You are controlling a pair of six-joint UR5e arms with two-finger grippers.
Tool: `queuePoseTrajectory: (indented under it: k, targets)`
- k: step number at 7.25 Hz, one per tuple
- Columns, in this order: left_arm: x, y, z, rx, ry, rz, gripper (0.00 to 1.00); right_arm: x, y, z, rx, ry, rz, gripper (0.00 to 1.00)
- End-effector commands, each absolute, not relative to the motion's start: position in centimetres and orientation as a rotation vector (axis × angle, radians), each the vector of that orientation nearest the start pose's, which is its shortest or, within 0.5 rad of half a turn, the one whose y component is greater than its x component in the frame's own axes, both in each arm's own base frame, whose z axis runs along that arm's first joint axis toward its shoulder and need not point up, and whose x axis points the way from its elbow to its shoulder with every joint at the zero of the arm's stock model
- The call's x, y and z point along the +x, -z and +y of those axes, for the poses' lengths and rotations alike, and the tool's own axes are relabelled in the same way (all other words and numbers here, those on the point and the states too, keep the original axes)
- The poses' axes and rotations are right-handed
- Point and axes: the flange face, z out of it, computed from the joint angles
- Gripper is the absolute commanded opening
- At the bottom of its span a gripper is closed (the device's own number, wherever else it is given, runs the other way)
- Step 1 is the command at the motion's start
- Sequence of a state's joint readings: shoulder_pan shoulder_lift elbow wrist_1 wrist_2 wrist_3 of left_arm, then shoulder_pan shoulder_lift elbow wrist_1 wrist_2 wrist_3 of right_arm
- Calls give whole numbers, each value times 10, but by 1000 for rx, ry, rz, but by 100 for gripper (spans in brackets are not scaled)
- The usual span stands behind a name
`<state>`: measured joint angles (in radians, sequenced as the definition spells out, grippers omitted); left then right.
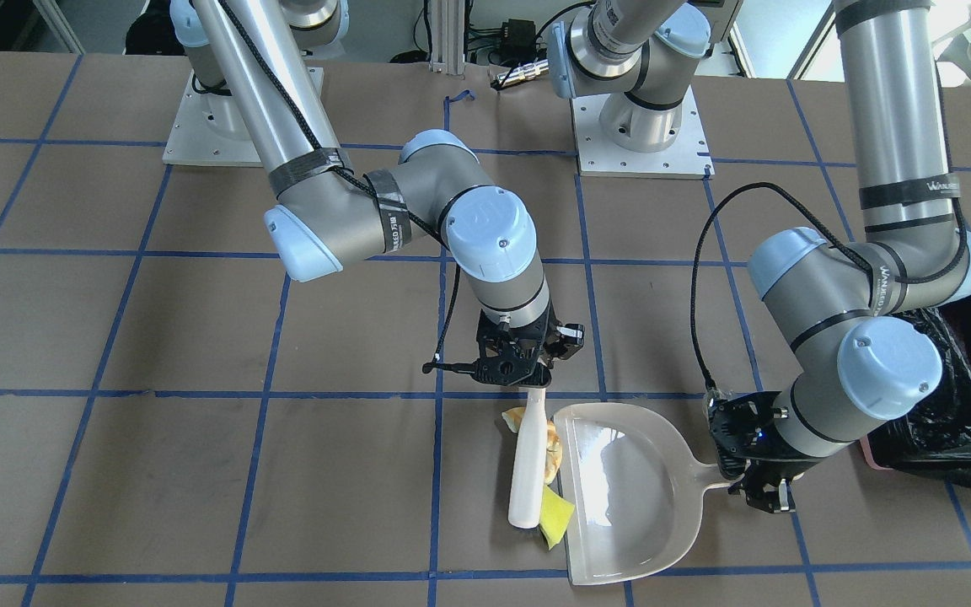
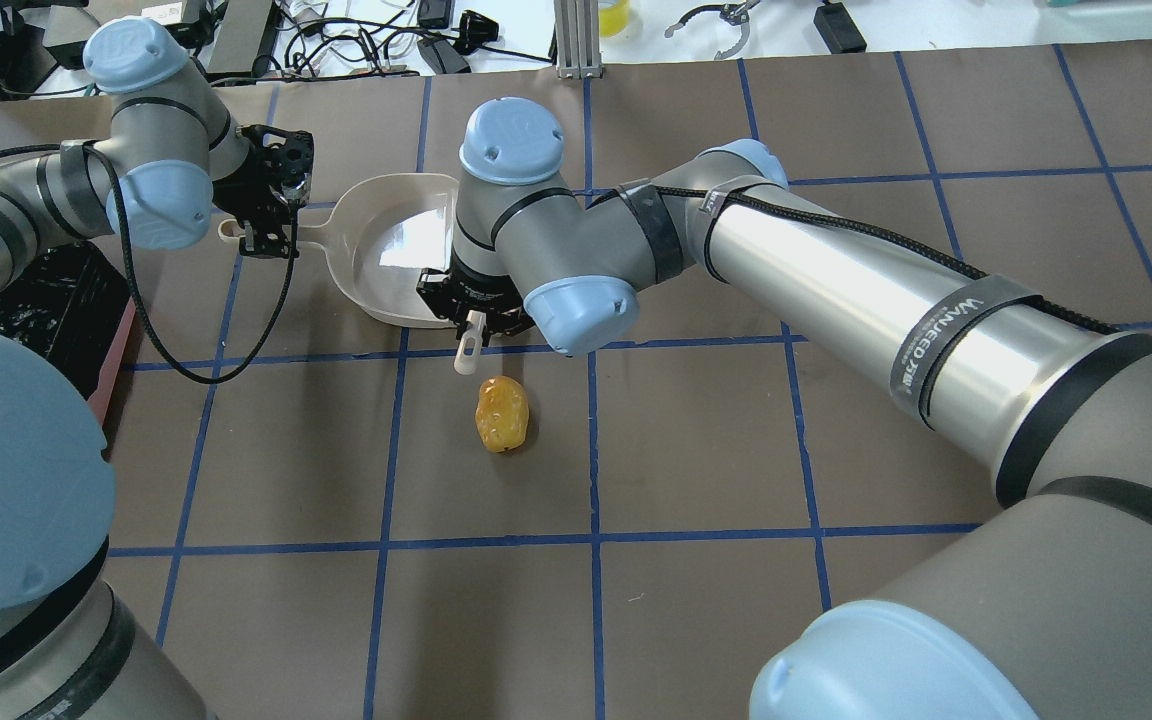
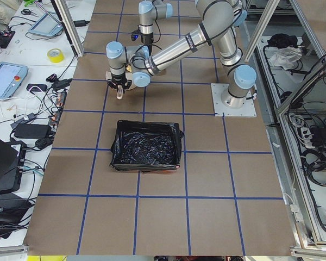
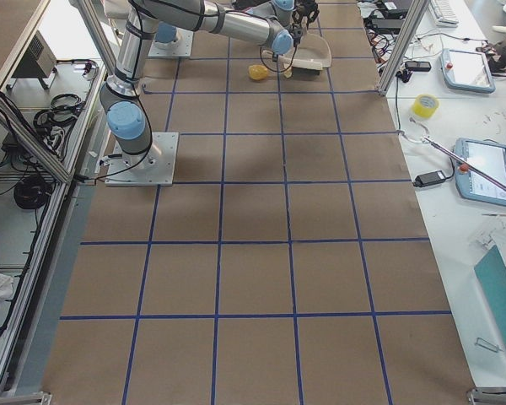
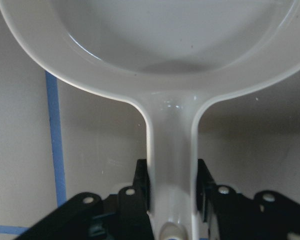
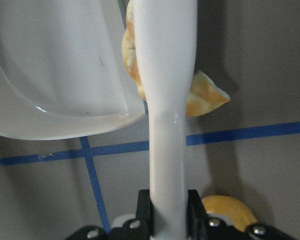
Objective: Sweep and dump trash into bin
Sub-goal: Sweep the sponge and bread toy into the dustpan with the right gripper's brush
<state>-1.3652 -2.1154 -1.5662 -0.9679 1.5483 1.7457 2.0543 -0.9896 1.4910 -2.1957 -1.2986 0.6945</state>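
Now, my right pincer (image 1: 528,375): gripping long beige brush (image 1: 529,464).
My left pincer (image 5: 172,187): gripping beige dustpan (image 1: 629,497) handle.
Trash: tan croissant-like piece (image 1: 552,451), yellow-green scrap (image 1: 556,511) against brush at dustpan lip; golden potato-shaped lump (image 2: 502,414) near right pincer.
Pink black-bagged bin (image 3: 119,149): by left arm.

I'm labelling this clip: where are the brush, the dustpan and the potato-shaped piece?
brush (image 1: 528,472): front-facing view, middle of its beige back.
dustpan (image 1: 629,497): front-facing view, bare pan floor.
potato-shaped piece (image 2: 502,415): overhead view, its middle.
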Motion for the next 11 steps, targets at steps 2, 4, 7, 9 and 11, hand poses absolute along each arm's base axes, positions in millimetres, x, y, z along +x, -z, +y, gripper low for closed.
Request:
queuePoseTrajectory:
  k: [2,4,7,9,11]
  targets:
    - [2,-231,-676,2160,84,2226,18,517,-247,-536,326,-66,2790,0]
    - [3,-231,-676,2159,82,2225,18,527,-255,-538,319,-52,2780,0]
    - [14,-244,-670,2162,87,2211,17,484,-291,-553,275,-76,2827,0]
    - [54,-252,-629,2181,114,2264,11,416,-344,-554,215,-134,2918,0]
    - [38,-257,-567,2236,68,2273,5,378,-376,-514,199,-192,3034,0]
